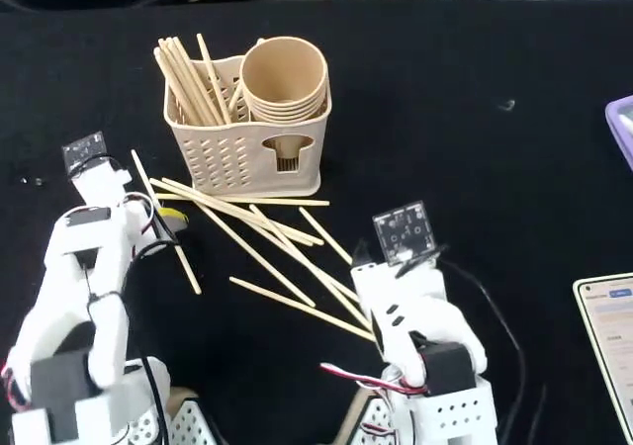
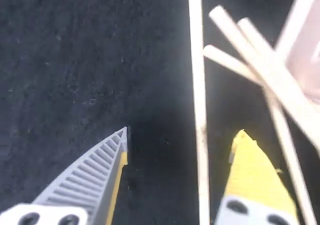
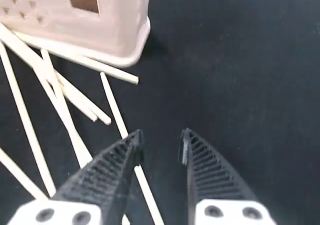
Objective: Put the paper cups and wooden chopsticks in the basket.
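The beige basket (image 1: 247,158) stands at the back of the black table. It holds a stack of paper cups (image 1: 285,74) and a bundle of wooden chopsticks (image 1: 188,79). Several loose chopsticks (image 1: 267,237) lie scattered in front of it. My left gripper (image 2: 183,131) is open just above the cloth, and one chopstick (image 2: 197,110) lies between its fingers, close to the yellow one. My right gripper (image 3: 161,134) is open with nothing between its fingers. It hovers beside another loose chopstick (image 3: 117,110), a short way from the basket's corner (image 3: 100,25).
A purple object (image 1: 621,129) sits at the right edge and a phone (image 1: 608,336) lies at the front right. Both arm bases stand at the front edge. Bare black cloth stretches right of the basket.
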